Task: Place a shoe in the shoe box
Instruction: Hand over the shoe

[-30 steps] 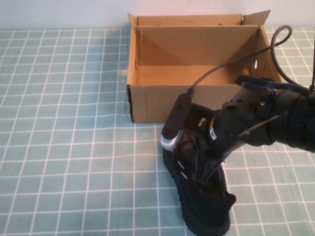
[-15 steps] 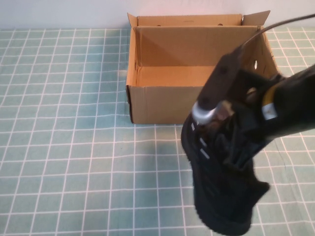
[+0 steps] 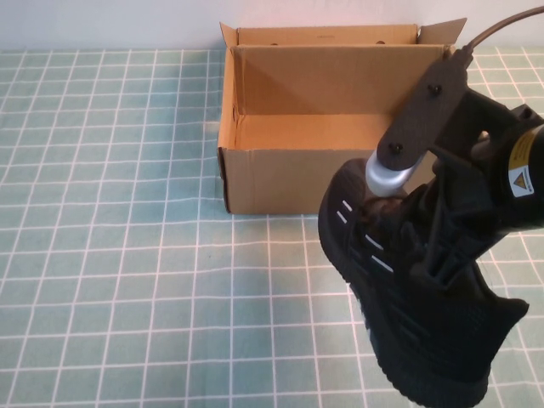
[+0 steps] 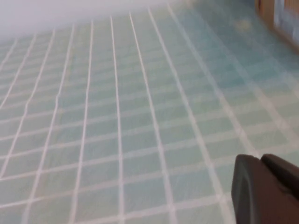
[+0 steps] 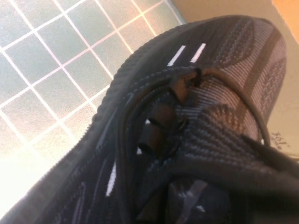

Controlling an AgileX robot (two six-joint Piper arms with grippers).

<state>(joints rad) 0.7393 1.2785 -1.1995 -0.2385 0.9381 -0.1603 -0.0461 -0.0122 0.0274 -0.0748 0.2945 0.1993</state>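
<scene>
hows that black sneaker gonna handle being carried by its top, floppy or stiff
The shoe hangs from the right tool, shut on its laced knit upper, which will likely stretch and pucker. Its thick sole probably keeps the shape. Held high, the heel may sag and swing on the way to the shoe box. The left tool idles over the cloth.

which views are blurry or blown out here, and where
High view: sharp and evenly lit, right gripper holding the shoe before the shoe box. Left wrist view: soft throughout, left gripper a dark blur. Right wrist view: tablecloth blown out in one corner.
</scene>
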